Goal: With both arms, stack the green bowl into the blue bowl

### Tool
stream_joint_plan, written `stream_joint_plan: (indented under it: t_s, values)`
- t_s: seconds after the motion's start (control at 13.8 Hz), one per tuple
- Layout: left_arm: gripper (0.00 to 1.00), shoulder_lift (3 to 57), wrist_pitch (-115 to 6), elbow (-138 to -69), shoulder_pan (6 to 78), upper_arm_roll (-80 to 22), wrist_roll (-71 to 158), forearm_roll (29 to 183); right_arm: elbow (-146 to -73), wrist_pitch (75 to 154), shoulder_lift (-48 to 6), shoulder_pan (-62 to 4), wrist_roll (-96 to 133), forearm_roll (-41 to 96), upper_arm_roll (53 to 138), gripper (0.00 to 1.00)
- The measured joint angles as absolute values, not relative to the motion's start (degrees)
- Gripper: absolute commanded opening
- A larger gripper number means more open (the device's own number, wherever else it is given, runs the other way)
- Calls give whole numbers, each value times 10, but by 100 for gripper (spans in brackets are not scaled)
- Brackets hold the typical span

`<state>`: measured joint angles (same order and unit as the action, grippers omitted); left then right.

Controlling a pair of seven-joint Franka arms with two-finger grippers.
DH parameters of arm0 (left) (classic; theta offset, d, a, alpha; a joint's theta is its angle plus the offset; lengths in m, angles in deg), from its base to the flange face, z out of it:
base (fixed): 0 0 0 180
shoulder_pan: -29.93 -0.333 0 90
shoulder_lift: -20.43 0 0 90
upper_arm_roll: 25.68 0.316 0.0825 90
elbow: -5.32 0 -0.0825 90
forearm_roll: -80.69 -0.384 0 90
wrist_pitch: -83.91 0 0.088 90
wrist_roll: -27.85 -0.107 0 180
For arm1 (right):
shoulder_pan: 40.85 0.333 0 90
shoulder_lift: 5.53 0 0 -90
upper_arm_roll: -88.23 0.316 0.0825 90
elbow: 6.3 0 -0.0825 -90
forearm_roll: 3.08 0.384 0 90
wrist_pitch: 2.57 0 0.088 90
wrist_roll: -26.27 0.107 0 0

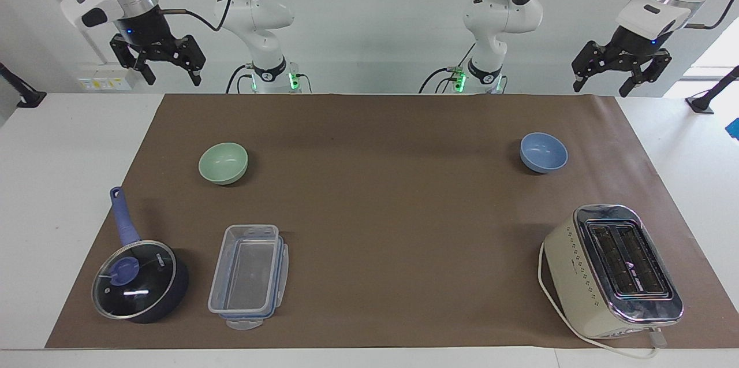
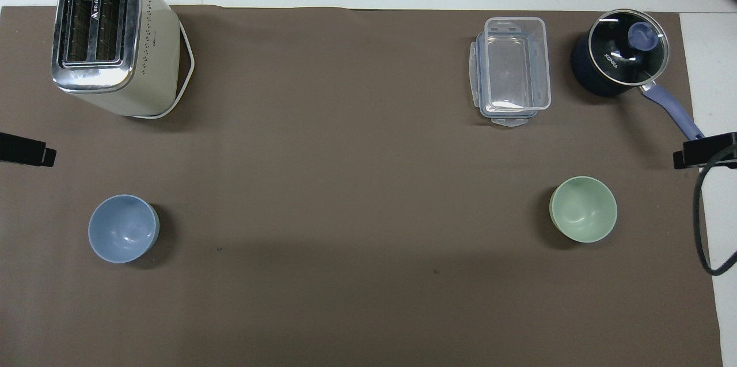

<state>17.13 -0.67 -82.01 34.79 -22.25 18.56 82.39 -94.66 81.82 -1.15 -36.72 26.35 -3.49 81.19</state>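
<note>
Pale mint-green, the green bowl (image 1: pixel 223 163) sits upright and empty at left of centre in the facing view, toward the right arm's end of the brown mat (image 1: pixel 381 183). The blue bowl (image 1: pixel 543 152), periwinkle and also empty, sits at right of centre, well apart from it, toward the left arm's end.

The right gripper (image 1: pixel 168 72) hangs high at the upper left of the frame, fingers spread wide and holding nothing. The left gripper (image 1: pixel 600 86) hangs at the upper right, likewise spread and empty. Neither touches a bowl.

Lower in the frame stand a lidded saucepan (image 1: pixel 140 280), a clear container (image 1: pixel 248 276) and a toaster (image 1: pixel 614 270), all away from the bowls.

Judged step: the opening reach, with no grasp yet made. The next move probably calls for each gripper to descend onto the rim of the bowl at its own end, then carry the green bowl over the blue one.
</note>
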Motion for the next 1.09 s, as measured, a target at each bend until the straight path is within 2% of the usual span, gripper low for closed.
stream_joint_plan:
  t_s: [0.65, 1.09]
  values:
    - [100, 165, -7, -830, 340, -221, 186, 824, -948, 818, -11, -367, 263, -35, 812, 100]
    - [100, 163, -16, -869, 321, -220, 178, 824, -948, 818, -10, -367, 263, -35, 811, 100]
